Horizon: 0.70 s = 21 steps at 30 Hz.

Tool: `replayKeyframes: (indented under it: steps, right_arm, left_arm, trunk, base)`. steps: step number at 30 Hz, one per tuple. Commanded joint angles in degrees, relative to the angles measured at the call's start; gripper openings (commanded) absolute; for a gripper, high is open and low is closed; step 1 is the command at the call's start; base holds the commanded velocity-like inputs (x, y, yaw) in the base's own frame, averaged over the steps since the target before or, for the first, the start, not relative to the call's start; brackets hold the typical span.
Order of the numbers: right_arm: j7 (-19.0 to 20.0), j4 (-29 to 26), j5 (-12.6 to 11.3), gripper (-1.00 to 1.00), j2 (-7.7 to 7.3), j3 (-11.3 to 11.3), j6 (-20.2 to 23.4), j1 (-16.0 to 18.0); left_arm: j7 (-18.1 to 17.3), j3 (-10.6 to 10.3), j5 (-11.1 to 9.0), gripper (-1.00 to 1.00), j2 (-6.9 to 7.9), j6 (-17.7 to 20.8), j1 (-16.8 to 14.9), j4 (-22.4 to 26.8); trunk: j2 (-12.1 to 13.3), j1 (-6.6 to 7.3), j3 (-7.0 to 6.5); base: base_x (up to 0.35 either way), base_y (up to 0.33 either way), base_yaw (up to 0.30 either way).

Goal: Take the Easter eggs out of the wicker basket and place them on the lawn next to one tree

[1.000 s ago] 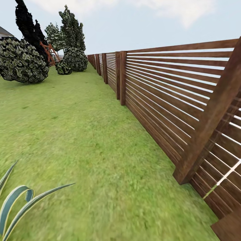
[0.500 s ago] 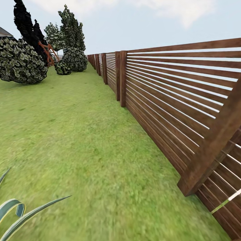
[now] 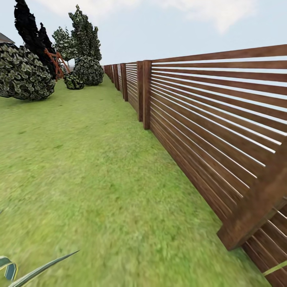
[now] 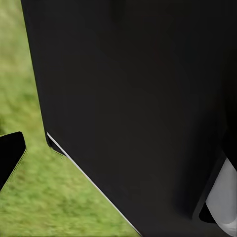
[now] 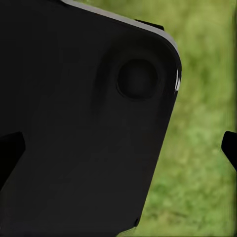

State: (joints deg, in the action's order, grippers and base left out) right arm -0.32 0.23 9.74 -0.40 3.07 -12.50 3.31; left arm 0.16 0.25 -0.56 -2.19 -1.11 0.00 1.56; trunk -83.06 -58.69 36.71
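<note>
While the broad green grass lawn (image 3: 91,167) runs along a brown slatted wooden fence (image 3: 207,119), dark robot bodywork (image 4: 143,98) blocks both wrist views; grip states cannot be told.

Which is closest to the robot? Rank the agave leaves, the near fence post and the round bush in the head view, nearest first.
1. Agave leaves, bottom left corner.
2. Near fence post, lower right.
3. Round bush, far upper left.
</note>
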Motion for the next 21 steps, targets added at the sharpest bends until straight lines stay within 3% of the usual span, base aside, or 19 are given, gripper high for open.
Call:
replayKeyframes:
  steps: [1, 21]
  right_arm:
    - [0.0, 0.0, 0.2, 1.00, 0.02, 0.3, -0.2, 0.0]
    - [0.0, 0.0, 0.3, 1.00, 0.02, 0.3, -0.2, 0.0]
  left_arm:
    - [0.0, 0.0, -0.1, 1.00, -0.01, -0.1, 0.0, 0.0]
    - [0.0, 0.0, -0.1, 1.00, -0.01, -0.1, 0.0, 0.0]
  trunk:
    - [0.0, -0.03, 0.04]
    - [0.0, -0.03, 0.04]
  base:
    - [0.341, 0.000, 0.000]
    - [0.341, 0.000, 0.000]
